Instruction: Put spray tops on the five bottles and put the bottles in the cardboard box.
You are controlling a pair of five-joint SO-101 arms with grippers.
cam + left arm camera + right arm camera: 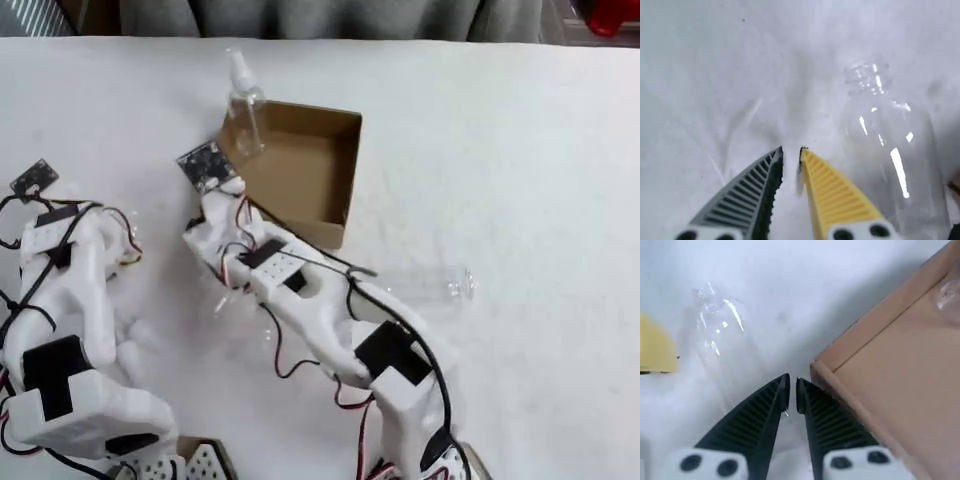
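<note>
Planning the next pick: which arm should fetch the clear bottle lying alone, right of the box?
Probably the right. That bottle lies beside the right arm, past it from the left arm, which would have to cross over. The right gripper sits at the cardboard box corner.

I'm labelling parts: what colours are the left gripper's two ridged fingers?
The left gripper has one grey finger, one yellow; best in the left wrist view.
</note>
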